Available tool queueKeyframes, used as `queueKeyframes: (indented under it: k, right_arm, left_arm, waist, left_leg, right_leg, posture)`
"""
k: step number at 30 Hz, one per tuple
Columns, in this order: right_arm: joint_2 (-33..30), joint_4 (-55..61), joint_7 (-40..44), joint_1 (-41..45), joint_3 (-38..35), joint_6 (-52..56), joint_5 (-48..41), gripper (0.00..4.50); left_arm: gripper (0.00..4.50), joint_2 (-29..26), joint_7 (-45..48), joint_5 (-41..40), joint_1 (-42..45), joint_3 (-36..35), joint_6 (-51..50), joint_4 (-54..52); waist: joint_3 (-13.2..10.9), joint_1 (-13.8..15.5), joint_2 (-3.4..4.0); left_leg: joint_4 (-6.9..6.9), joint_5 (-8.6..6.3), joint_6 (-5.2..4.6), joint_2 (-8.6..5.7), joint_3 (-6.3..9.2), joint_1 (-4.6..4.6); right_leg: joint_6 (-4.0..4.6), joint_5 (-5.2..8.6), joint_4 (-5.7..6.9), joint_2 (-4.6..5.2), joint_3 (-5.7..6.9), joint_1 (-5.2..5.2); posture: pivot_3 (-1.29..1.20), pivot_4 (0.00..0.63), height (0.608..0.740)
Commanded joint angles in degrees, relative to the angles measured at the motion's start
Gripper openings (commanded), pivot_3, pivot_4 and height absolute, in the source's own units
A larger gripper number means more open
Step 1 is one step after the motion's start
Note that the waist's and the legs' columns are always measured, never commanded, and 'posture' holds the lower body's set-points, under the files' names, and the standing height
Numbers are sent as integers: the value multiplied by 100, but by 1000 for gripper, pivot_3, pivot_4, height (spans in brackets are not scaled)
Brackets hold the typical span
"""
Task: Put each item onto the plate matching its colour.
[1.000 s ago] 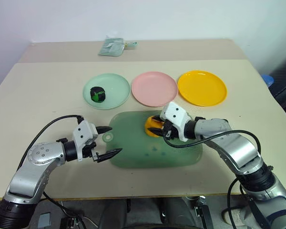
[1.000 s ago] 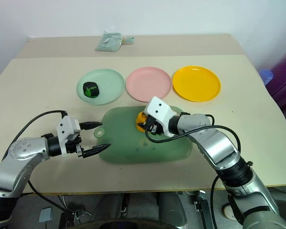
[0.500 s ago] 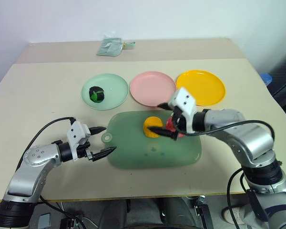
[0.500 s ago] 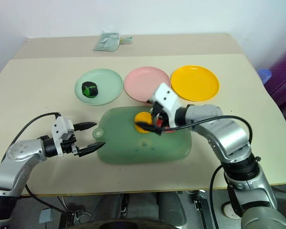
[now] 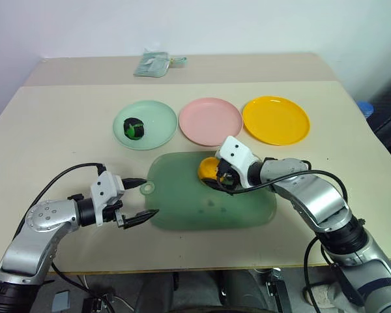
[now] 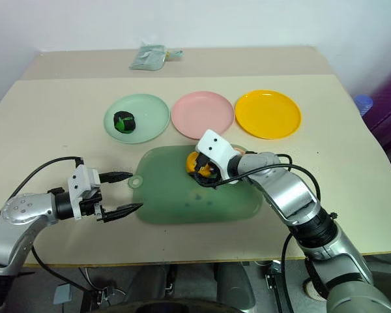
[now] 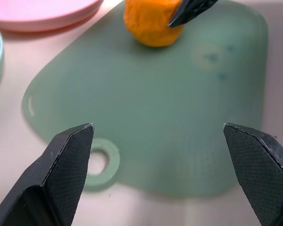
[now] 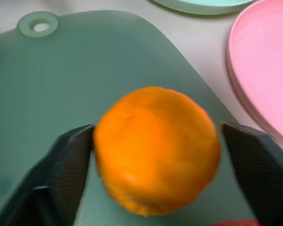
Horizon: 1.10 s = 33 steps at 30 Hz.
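Note:
The orange-yellow lump (image 5: 207, 169) rests on the large green mat (image 5: 182, 202). My right gripper (image 5: 216, 178) reaches down over it. In the right wrist view the orange-yellow lump (image 8: 155, 146) sits between the two black fingers (image 8: 66, 165), which are closing in on both its flanks. A red sliver of the pink apple (image 8: 236, 222) shows just beside it; my right hand hides the rest. The dark green-black lump (image 5: 133, 128) lies on the mint green plate (image 5: 158, 117). The pink plate (image 5: 210, 121) and yellow plate (image 5: 276, 120) are bare. My left gripper (image 5: 150, 195) hangs open at the mat's left end.
A folded grey-green cloth (image 5: 153, 64) lies at the table's far edge. The three plates stand in a row just beyond the mat. The mat's handle ring (image 7: 101, 162) lies between my left fingers. The table's right edge (image 5: 371, 150) drops off beside the yellow plate.
My right gripper opened wide over the apple's side, then came back down and narrowed around the orange-yellow lump. The left gripper stayed open at the mat's left end.

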State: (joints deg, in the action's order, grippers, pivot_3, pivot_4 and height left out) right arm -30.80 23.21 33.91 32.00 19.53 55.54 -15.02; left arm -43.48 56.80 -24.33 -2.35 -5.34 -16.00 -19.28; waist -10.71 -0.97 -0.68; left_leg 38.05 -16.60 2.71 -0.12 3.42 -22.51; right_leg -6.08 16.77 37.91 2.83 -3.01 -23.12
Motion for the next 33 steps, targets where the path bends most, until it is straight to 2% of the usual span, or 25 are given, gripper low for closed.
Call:
queueKeyframes:
  k: [1,6,9,13,17,20,21,26,30,33]
  right_arm:
    - [241,278,-69,327,-805,242,-401,3313]
    - [270,44,-178,972,-1848,511,-786,3313]
    - [94,-1115,-672,1471,-2292,327,-369,3313]
    - [-202,-2730,-881,1608,-2086,-542,263,3313]
    - [-96,-4570,-1045,1850,-1923,-1811,772,3313]
    - [-58,-5022,-800,1944,-2007,-2313,739,4377]
    - [-76,-4996,-718,1925,-2013,-2421,732,4448]
    - [-471,-3368,251,1137,-2399,-2538,81,4448]
    - [-1078,-1586,1575,-258,-2818,-2036,-1044,4448]
    - [-1462,-913,1949,-1116,-2549,-1996,-1040,4448]
  left_arm:
    - [4500,9,-66,-73,27,-46,-52,-244]
    - [4500,12,-79,-128,53,-107,-98,-253]
    - [4500,91,-108,-202,174,-41,-157,-317]
    - [4500,204,-164,-230,302,52,-247,-384]
    - [4500,289,-219,-231,395,129,-310,-446]
    - [4500,311,-276,-236,375,129,-343,-516]
    - [4500,317,-296,-238,359,120,-357,-540]
    - [4500,323,-408,-282,168,63,-427,-714]
    - [4500,290,-395,-331,148,63,-445,-728]
    - [4500,274,-319,-330,271,112,-431,-624]
  waist:
    - [-3,-1,4]
    - [-6,-2,9]
    - [-5,5,7]
    - [-3,24,4]
    - [-8,-31,12]
    - [-13,-119,22]
    - [-14,-148,23]
    - [-14,-146,24]
    - [-12,10,20]
    - [-12,28,20]
  left_leg:
    - [0,0,0,0,0,-1]
    - [-1,0,0,0,0,-1]
    - [-1,0,0,0,-1,0]
    - [-1,0,0,-6,-2,-1]
    - [-3,0,0,-11,-16,-2]
    - [-7,0,0,-6,-26,-6]
    - [-7,0,0,-5,-26,-13]
    - [-7,0,0,3,-20,-15]
    - [-2,-1,-2,4,-5,-14]
    - [3,-2,-4,2,-5,-9]
  right_leg:
    - [0,0,0,0,0,-1]
    - [0,0,1,0,0,-3]
    - [0,0,0,0,0,-2]
    - [0,0,-2,6,1,1]
    - [0,0,-2,0,-4,-6]
    - [0,0,5,-8,-16,-21]
    - [1,0,8,-9,-17,-29]
    - [0,0,8,-10,-18,-30]
    - [0,0,-3,-3,-10,-9]
    - [-1,0,-6,-1,-7,2]
  posture:
    - [0,150,740]
    - [0,150,740]
    - [0,150,740]
    - [0,150,740]
    - [0,150,740]
    - [0,150,740]
    - [0,150,740]
    - [0,150,740]
    - [0,150,740]
    - [0,150,740]
